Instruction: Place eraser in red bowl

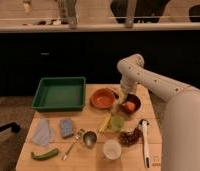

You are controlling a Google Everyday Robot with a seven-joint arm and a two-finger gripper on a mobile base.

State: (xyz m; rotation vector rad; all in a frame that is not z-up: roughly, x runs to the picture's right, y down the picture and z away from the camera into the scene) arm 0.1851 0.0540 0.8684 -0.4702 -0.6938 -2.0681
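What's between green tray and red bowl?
Just bare table between green tray and red bowl, in the camera view. The gripper hangs beyond it, at the dark brown bowl.
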